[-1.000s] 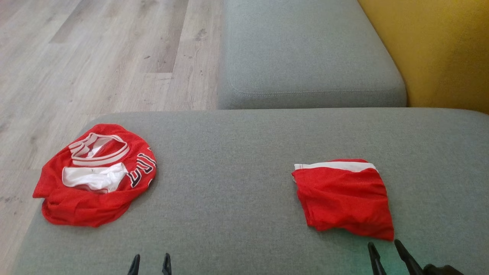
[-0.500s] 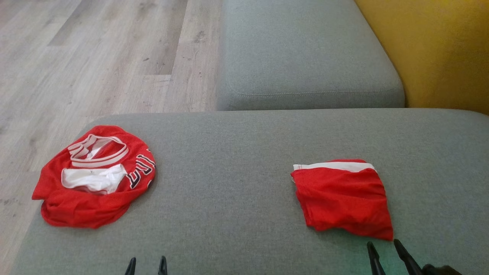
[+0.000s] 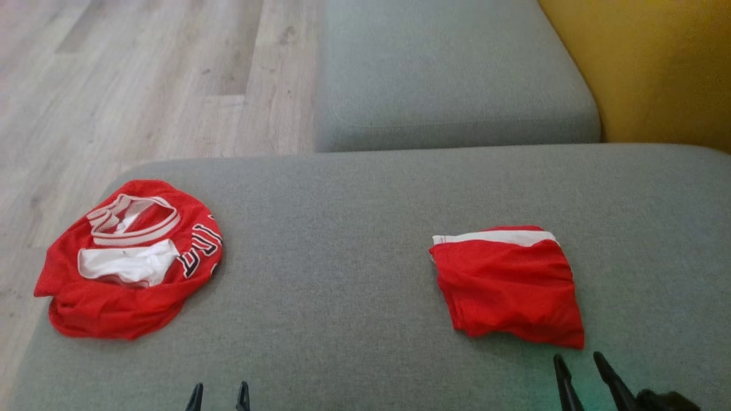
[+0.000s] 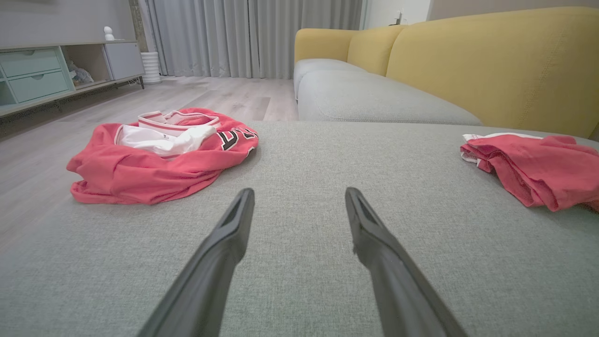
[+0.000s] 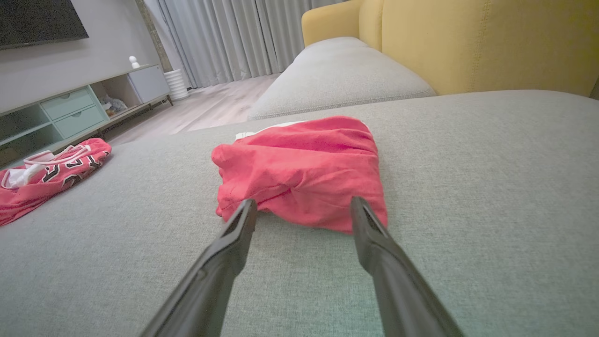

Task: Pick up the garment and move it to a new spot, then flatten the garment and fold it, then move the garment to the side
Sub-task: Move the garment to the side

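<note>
One red garment [image 3: 508, 285] lies folded on the right of the grey cushion [image 3: 342, 257], seemingly done, while the crumpled jersey [image 3: 128, 262] near its left edge looks still to be handled, and the left claw [image 3: 220, 386] and right claw [image 3: 577, 357] both stand wide open, holding nothing.
</note>
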You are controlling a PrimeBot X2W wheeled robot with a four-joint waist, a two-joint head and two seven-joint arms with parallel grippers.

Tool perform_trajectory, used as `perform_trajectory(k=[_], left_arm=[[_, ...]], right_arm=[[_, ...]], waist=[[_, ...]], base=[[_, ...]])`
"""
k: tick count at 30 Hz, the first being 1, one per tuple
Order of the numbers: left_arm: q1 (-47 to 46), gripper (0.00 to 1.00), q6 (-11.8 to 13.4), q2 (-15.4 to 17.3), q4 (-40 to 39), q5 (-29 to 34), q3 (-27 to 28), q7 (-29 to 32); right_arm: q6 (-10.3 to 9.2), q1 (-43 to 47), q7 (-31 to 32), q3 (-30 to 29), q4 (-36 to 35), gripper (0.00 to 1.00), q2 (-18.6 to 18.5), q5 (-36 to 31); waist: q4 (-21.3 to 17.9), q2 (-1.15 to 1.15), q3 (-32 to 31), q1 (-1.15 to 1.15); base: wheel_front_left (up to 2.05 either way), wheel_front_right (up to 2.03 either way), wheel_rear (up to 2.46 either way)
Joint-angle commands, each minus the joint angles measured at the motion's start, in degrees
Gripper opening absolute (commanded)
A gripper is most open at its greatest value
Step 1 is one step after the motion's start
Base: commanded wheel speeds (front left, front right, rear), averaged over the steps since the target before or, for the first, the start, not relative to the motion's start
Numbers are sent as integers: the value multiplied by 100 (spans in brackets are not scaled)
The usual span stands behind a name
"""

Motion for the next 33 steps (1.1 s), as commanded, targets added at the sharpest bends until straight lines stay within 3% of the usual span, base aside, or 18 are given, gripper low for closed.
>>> perform_trajectory(k=[1,9,18,26,27,28,33], left_arm=[[-368,100,26,-51,-239,18,159,-47],[-672,100,6,-52,-321,75,-57,-47],[-1016,100,37,-53,-334,168,-238,-47],[-1319,100,48,-53,-313,143,-376,-47],[-1349,100,58,-53,-308,132,-390,-47],[-1375,100,68,-53,-302,120,-402,-47],[-1488,100,130,-53,-325,60,-431,-47]], right_arm=[[39,-425,-80,84,-160,100,-143,127],[39,-1651,50,373,500,100,-602,1066],[39,-2805,1021,652,1561,100,-1238,1929],[39,-3462,1760,1288,2274,100,-1371,2543],[39,-3503,1827,1401,2287,78,-1378,2646],[39,-3543,1846,1498,2290,0,-1404,2722],[39,-3822,1584,1664,2466,0,-1750,2747]], waist=[[-58,0,146,0],[-95,0,690,0],[39,0,1144,0],[128,0,1538,0],[124,0,1573,0],[120,0,1602,0],[31,0,1794,0]], base=[[0,0,0],[0,0,0],[0,0,0],[0,0,0],[0,0,0],[0,0,0],[0,0,0]])
